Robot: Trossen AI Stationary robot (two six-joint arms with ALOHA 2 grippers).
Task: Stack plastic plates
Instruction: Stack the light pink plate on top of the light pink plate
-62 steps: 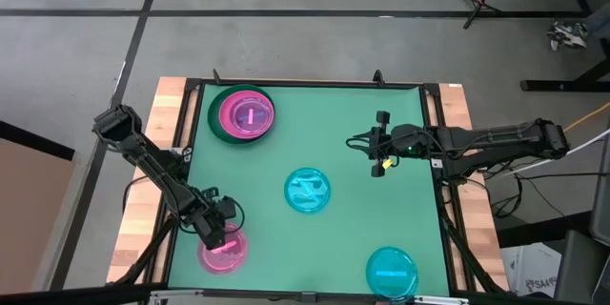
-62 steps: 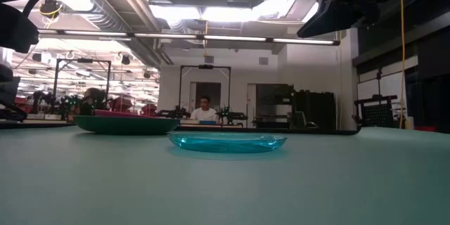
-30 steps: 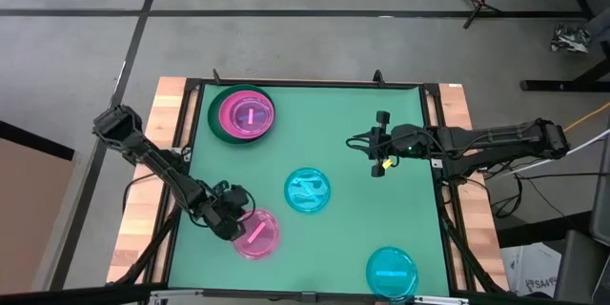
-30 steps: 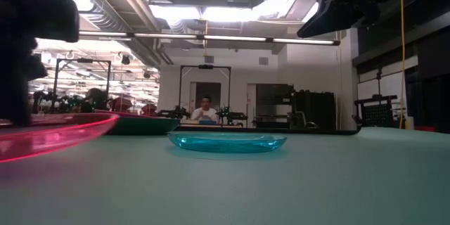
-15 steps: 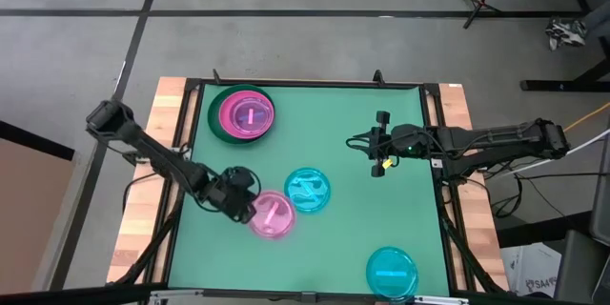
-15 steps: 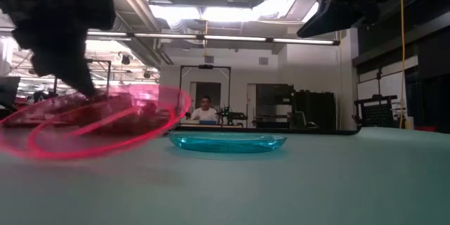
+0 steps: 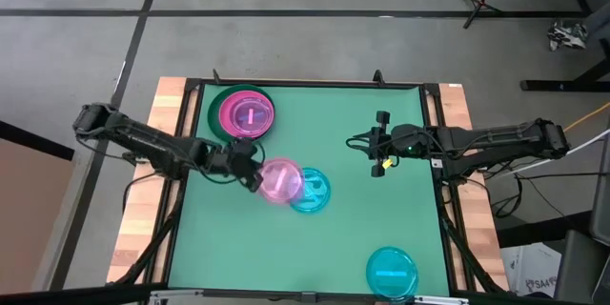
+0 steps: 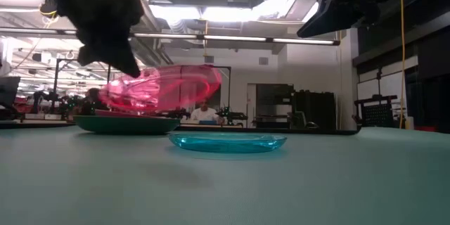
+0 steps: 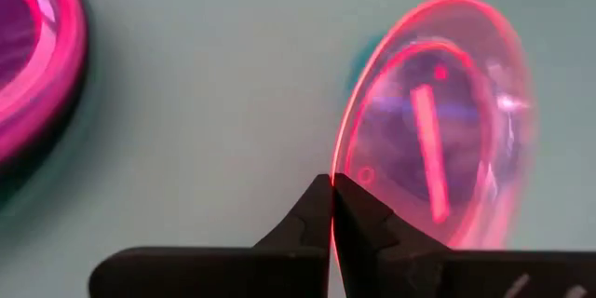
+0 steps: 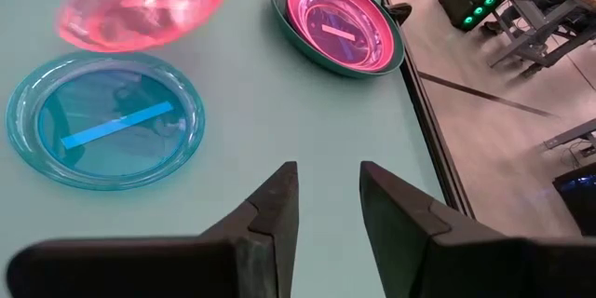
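Over the left half of the table [image 7: 362,248], the left gripper [image 7: 250,168] carries a see-through pink plate [image 7: 280,180] in the air, fingers [image 9: 312,214] pinched tight on just its rim; a grip that thin could let the tilted plate swing or slip, or clip the cyan plate [image 7: 311,192] partly beneath it on the way to the stack [image 7: 244,114]. Far right, the right gripper [image 7: 383,143] waits, fingers parted, empty.

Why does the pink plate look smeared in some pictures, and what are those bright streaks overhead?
Low view: the translucent pink plate is motion-blurred, and the ceiling lights glare while the left gripper shows as a dark silhouette. Left wrist view: the plate's rim glows and is soft. High view: evenly lit.
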